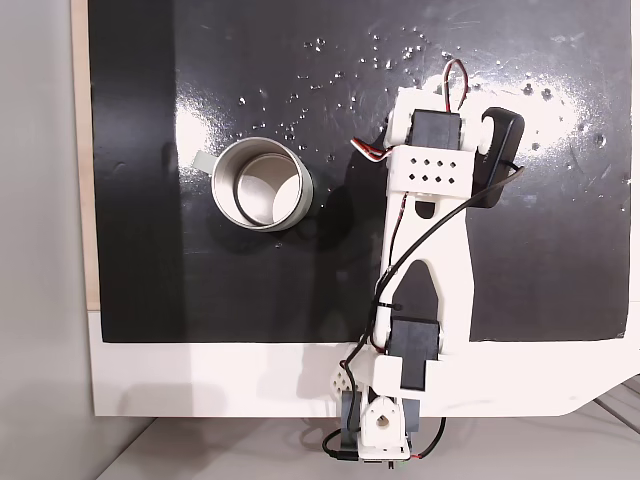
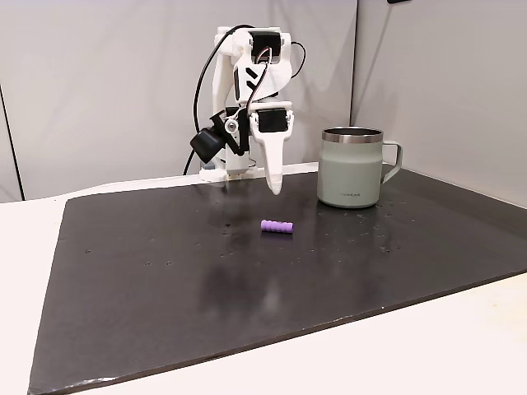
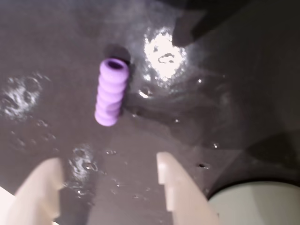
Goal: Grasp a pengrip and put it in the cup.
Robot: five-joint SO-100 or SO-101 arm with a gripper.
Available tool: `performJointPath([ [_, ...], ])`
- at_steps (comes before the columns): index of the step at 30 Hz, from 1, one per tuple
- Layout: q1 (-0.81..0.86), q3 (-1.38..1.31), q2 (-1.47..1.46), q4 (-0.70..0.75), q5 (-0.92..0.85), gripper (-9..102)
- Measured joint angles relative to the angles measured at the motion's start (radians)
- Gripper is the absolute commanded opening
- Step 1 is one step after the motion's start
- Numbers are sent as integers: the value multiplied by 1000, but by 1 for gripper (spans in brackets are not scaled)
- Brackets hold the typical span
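Nothing is done yet: the pengrip [image 3: 111, 92] lies on the worktop [image 2: 165, 271], ungrasped, just beyond the partly open, empty gripper [image 3: 108, 176]; the cup [image 2: 352, 168] waits at the right.

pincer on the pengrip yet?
Apart. The wrist view shows bare mat between the open pincer and the pengrip; the fixed view shows the pincer above it.

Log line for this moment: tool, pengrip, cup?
tool: open, above mat, empty | pengrip: lying flat on mat, ahead of tool, untouched | cup: upright, apart from pengrip
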Motion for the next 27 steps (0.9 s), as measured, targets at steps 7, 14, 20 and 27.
performJointPath([
  [7, 26, -103, -98, 44, 0, 26],
  [14, 31, -160, -181, 60, 0, 25],
  [20, 9, -163, -224, 58, 0, 25],
  [27, 11, -216, -279, 52, 0, 25],
])
